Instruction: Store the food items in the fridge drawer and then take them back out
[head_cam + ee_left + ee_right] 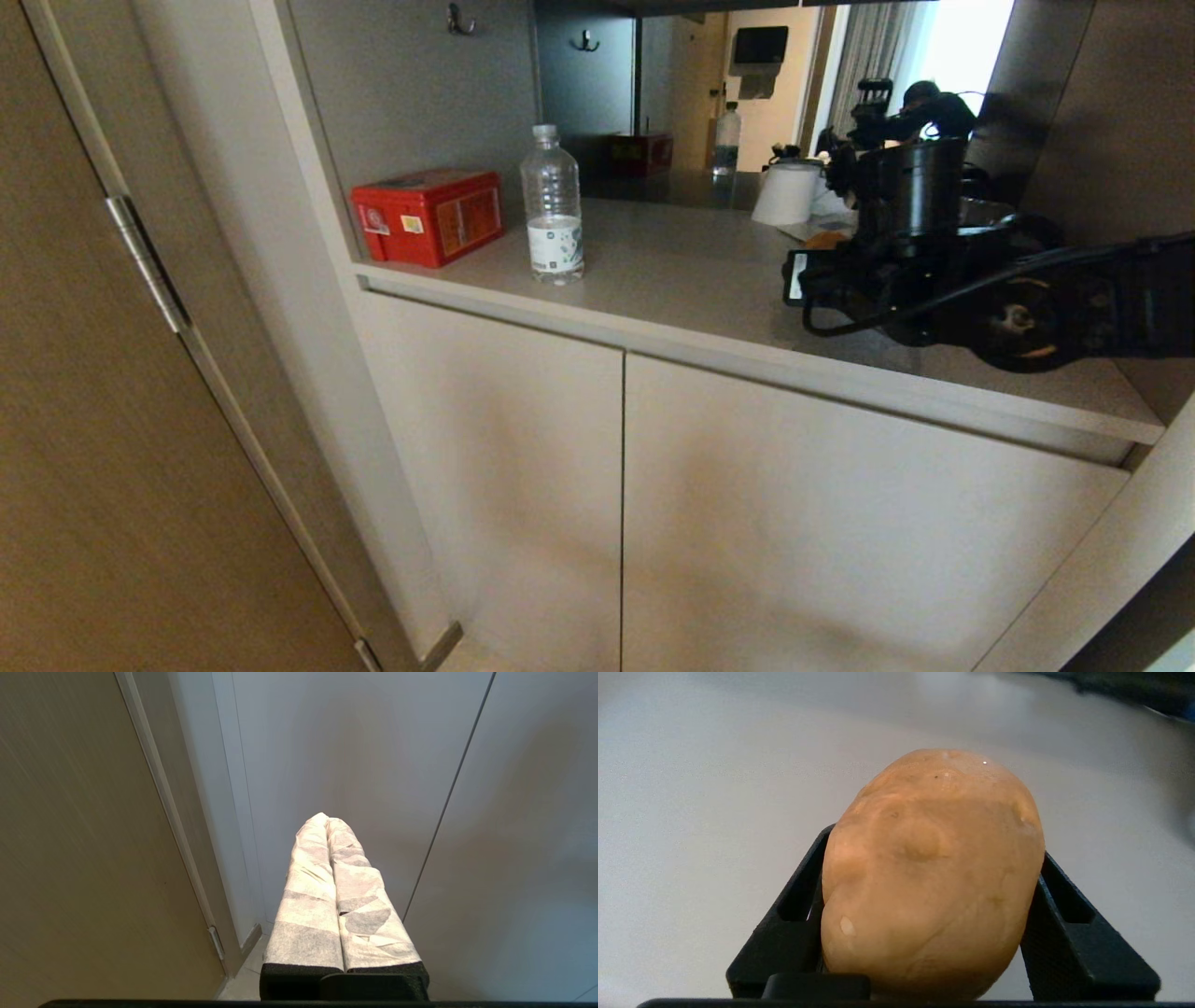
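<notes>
it looked like a hotel room or small flat. a built-in beige counter sat over flat cabinet doors, with a mirror behind the counter showing curtains and a wall-mounted screen. on the counter stood a water bottle beside a red box.

The potato is tan-orange with small pale specks and darker dimples, set between the black fingers of the right gripper. The left gripper is wrapped in white tape with grey patches over black bases. On the pale grey counter, the box far left is red with yellow-orange labels; the clear bottle carries a white label. Cabinet doors below are off-white.
</notes>
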Controlling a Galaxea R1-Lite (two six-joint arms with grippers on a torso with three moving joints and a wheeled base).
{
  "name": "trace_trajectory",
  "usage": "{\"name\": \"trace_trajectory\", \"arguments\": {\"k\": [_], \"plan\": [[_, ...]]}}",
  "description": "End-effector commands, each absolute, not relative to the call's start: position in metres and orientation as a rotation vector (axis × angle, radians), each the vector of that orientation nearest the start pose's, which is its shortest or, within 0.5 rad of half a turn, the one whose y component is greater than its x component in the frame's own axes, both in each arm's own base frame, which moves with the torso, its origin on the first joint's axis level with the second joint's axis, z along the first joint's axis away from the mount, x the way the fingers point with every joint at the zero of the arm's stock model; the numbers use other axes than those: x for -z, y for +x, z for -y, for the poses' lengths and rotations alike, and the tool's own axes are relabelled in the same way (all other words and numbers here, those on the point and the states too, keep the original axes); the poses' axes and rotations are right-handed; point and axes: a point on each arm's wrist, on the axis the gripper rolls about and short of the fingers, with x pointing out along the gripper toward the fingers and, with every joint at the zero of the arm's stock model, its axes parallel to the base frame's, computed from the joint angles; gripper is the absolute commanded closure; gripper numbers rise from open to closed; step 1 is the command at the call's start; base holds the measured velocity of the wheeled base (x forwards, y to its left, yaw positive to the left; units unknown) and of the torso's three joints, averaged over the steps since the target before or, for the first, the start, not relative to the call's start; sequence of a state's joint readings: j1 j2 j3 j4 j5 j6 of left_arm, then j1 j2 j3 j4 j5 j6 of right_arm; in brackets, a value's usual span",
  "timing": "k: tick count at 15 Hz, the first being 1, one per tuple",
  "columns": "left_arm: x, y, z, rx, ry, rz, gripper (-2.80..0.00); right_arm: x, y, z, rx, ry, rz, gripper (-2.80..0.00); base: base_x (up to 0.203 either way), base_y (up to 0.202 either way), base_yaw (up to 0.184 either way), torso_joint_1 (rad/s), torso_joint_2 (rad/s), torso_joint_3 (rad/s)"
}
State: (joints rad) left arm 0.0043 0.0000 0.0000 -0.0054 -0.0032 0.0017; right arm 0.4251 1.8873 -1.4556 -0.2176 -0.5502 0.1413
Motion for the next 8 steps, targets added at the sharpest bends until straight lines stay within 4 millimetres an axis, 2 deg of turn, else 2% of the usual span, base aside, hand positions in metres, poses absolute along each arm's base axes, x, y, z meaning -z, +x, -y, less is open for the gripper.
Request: {"name": "trace_trajectory", "arguments": {"k": [1,5,6,8], "plan": [[-0.075,-0.023,0.000,-0.002,0.002,0.003,0.00,-0.289,0.305,-0.126,0.124,0.067,-0.137,0.00,0.000,0.000,0.000,0.000,0.00,0.000],[-0.075,-0.023,0.000,-0.002,0.002,0.003,0.00,-0.294,0.213,-0.086,0.029,0.043,-0.225,0.00,0.000,0.000,0.000,0.000,0.00,0.000],[-0.075,-0.023,0.000,-0.002,0.002,0.003,0.00,-0.288,0.193,-0.077,0.007,0.036,-0.250,0.00,0.000,0.000,0.000,0.000,0.00,0.000],[-0.075,-0.023,0.000,-0.002,0.002,0.003,0.00,-0.260,0.161,-0.064,-0.017,0.020,-0.329,0.00,0.000,0.000,0.000,0.000,0.00,0.000]]}}
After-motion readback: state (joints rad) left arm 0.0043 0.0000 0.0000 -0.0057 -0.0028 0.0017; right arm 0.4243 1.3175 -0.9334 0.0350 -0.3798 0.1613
